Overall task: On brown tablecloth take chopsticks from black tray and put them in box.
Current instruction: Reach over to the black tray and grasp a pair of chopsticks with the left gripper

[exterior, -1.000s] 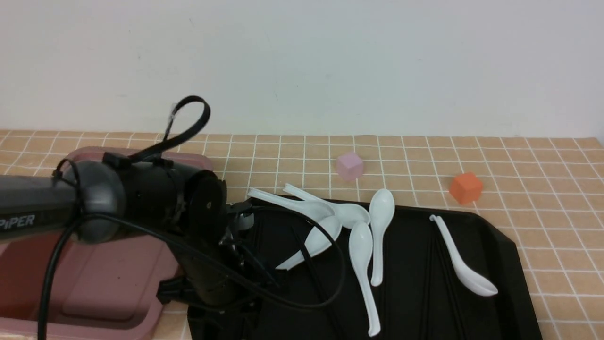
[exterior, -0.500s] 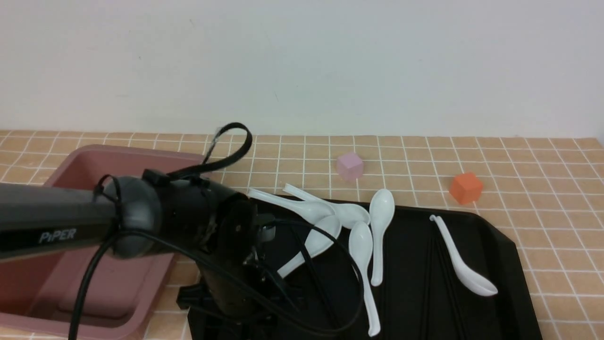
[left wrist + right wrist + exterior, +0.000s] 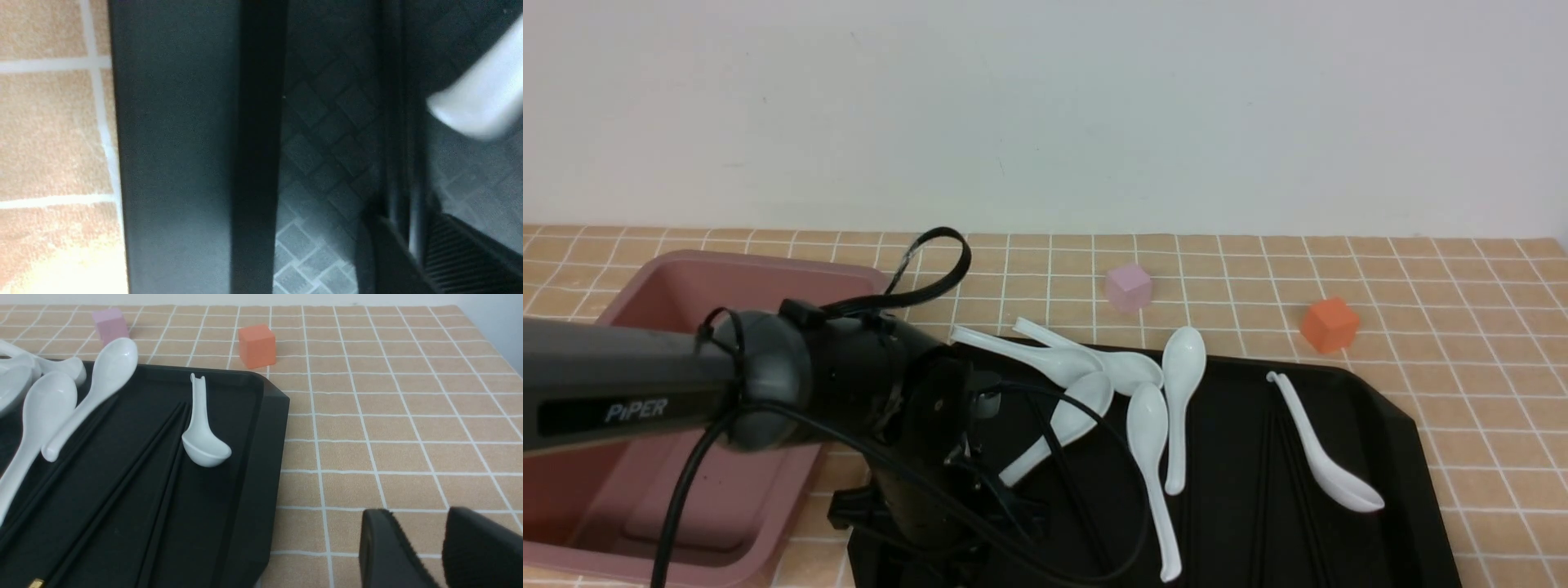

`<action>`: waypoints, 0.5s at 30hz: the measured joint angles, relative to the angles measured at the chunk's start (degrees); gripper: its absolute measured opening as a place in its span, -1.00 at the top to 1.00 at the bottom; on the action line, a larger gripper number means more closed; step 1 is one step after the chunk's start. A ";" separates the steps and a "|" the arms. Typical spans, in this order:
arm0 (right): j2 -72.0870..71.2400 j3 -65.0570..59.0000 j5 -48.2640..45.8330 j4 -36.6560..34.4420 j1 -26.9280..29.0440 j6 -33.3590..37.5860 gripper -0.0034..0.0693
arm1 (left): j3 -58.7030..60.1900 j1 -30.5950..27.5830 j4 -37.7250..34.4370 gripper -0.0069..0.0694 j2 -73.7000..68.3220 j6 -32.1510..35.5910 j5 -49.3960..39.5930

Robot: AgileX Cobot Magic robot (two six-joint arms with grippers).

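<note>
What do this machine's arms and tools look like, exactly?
The left arm is grey and black, with "PiPER" in pale letters, a rounded grey joint, a black strap loop and a black cable. Its tool has dark, ribbed pads. The right tool shows two dark grey fingers.

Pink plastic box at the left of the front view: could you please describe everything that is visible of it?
The dusty-pink, deep plastic box has smooth, slightly shiny walls, rounded corners and a flared rim. It stands upright, open at the top, on the tan tablecloth with white grid lines, left of the glossy black tray, with cloth showing between them. The robot's left arm crosses in front of it, hiding part of the inside; whether they touch is unclear. The picture edge cuts its left side.
</note>
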State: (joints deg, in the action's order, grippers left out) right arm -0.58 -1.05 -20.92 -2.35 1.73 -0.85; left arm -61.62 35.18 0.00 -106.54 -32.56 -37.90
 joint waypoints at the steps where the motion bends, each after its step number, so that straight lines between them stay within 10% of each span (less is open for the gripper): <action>1: 0.00 0.00 0.00 0.00 0.00 0.00 0.25 | 0.00 0.00 0.00 0.49 0.00 -0.05 0.00; 15: 0.00 0.00 0.00 0.00 0.00 0.00 0.25 | 0.06 0.00 0.00 0.51 4.69 -3.83 -2.20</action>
State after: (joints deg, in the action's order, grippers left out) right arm -0.58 -1.05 -20.92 -2.35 1.73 -0.85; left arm -61.56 35.18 0.00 -101.85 -36.39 -40.10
